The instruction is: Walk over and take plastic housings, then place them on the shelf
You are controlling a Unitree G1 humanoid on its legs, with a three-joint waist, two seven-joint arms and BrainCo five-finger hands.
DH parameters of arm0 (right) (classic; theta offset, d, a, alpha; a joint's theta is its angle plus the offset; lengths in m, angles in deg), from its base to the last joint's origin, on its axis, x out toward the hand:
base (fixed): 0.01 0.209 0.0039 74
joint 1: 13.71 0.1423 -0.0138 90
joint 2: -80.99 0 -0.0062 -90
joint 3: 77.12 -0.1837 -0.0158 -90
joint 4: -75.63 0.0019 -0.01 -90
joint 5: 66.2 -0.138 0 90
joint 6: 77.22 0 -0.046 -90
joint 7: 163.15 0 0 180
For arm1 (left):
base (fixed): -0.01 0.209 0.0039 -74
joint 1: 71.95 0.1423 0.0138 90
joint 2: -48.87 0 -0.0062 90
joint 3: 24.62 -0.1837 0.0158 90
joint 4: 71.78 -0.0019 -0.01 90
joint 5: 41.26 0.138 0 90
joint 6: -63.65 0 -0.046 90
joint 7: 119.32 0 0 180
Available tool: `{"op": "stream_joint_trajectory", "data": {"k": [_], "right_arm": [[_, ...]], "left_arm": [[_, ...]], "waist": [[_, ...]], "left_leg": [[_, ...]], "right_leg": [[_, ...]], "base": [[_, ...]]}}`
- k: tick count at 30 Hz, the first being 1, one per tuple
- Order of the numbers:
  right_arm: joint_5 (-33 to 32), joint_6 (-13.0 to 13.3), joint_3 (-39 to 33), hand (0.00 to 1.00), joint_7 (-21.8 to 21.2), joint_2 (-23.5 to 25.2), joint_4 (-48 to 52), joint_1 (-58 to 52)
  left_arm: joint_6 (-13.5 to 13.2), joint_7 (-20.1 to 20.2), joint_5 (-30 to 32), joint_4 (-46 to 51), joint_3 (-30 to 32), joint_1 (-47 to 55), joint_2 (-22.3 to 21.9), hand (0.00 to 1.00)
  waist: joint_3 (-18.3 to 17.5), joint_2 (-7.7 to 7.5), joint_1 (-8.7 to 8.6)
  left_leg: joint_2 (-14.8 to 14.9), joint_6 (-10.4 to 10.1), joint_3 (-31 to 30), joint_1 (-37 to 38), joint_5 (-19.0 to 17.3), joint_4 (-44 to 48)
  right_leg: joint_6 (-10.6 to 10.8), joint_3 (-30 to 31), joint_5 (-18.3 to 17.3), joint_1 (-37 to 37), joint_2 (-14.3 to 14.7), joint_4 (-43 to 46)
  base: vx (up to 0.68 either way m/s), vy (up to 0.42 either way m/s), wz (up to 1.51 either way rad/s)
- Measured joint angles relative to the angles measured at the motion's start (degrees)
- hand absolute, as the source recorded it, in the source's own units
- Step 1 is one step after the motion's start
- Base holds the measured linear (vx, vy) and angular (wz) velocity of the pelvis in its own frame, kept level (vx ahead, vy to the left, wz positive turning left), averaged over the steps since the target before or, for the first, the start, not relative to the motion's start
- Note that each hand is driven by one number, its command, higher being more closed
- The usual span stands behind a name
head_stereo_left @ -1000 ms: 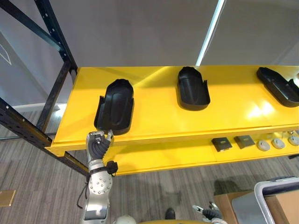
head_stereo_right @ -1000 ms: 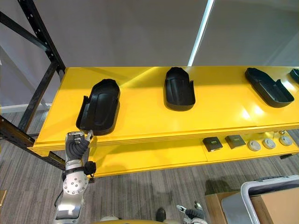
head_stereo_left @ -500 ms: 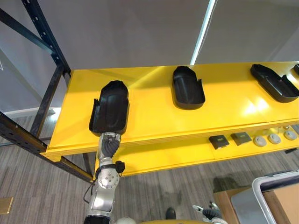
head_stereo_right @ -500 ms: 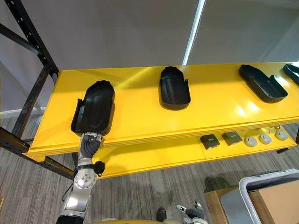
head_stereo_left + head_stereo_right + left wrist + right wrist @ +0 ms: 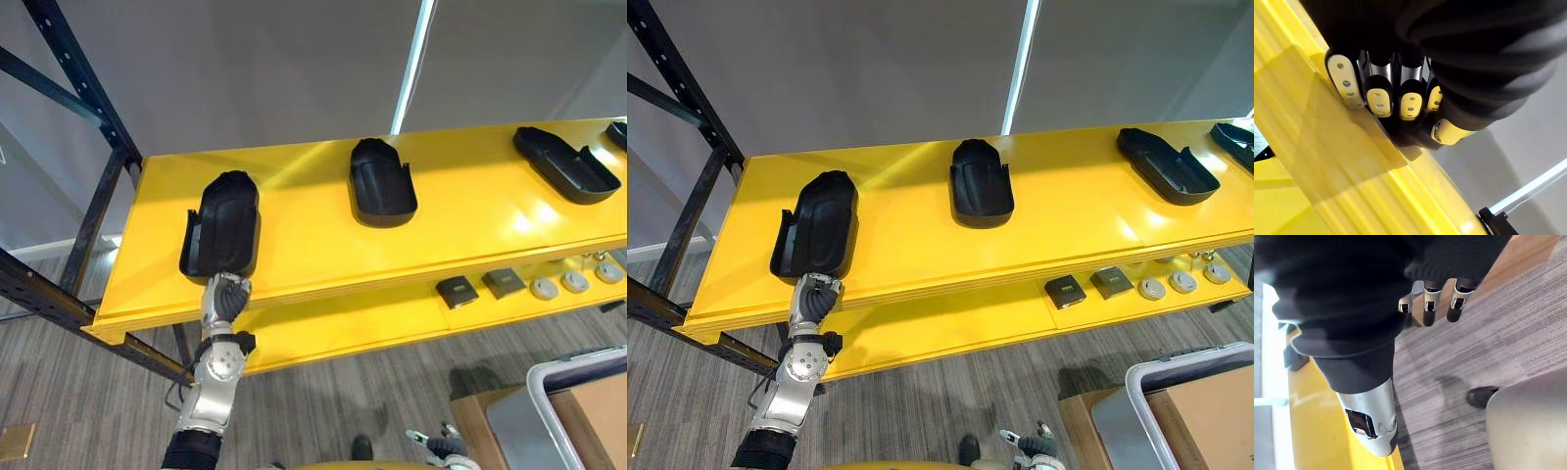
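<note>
Plastic housing [image 5: 221,223], black, elongated, round-nosed

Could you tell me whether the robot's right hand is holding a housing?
No, the right hand hangs empty, fingers relaxed, above the grey floor.

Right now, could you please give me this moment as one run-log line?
left hand against near end of leftmost black plastic housing on yellow shelf | right hand open, hanging above grey floor
</note>
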Motion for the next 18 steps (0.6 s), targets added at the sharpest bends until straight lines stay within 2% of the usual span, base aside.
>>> {"op": "stream_joint_trajectory", "data": {"k": [11,18], "right_arm": [[0.5,0.0,-1.3,0.00,-0.1,-0.3,-0.7,0.2],[0.5,0.0,-1.8,0.00,-0.1,-0.3,-1.3,0.2]], "left_arm": [[0.5,0.0,-0.4,-5.7,-0.1,-4.9,1.7,1.00],[1.1,-0.3,-0.2,-3.4,-0.6,-4.2,2.0,1.00]], "waist": [[-0.1,-0.08,0.07],[-0.1,-1.21,0.13]], "left_leg": [[-2.3,0.3,-1.7,0.9,2.6,-5.3],[-2.5,0.3,-2.3,0.8,2.6,-5.6]], "right_leg": [[0.9,0.7,0.8,-1.1,-0.9,-1.0],[1.1,1.0,0.9,-1.1,-1.3,-1.0]], "base": [[-0.09,0.003,-0.02],[-0.03,-0.004,-0.02]]}}
